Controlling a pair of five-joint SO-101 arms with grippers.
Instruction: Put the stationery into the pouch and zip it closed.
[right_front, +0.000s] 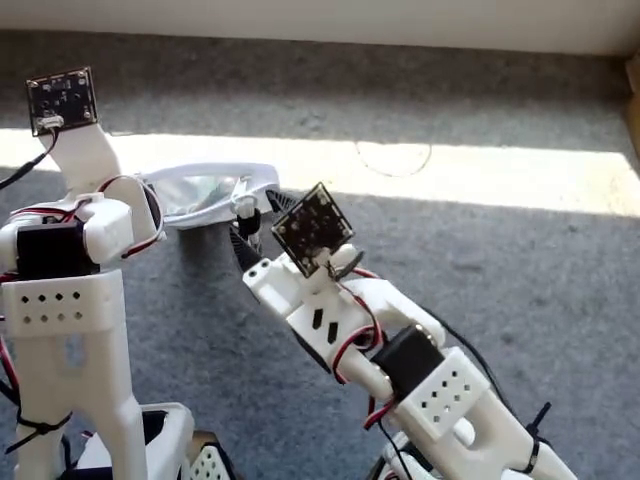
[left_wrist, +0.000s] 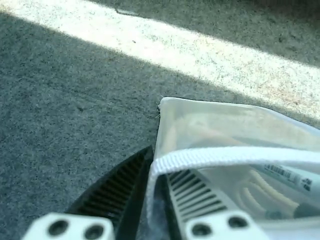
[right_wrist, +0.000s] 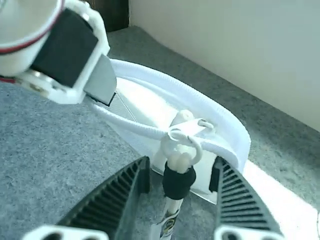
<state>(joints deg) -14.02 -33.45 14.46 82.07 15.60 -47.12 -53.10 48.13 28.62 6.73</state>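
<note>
White pouch (left_wrist: 225, 125) sits clamped in left end effector (left_wrist: 156, 164), contents indistinct.

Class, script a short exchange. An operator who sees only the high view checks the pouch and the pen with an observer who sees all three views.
Operator: From above the arm hides it. Is the left arm actually gripping the pouch?
Observer: Yes. The left end effector is shut on the white webbing edge of the translucent white fabric pouch.
Operator: And does the right arm hold the pen?
Observer: No. The right end effector is open, with a gap on each side of the white pen with a black band, whose clipped end sits at the pouch's open edge.
</note>
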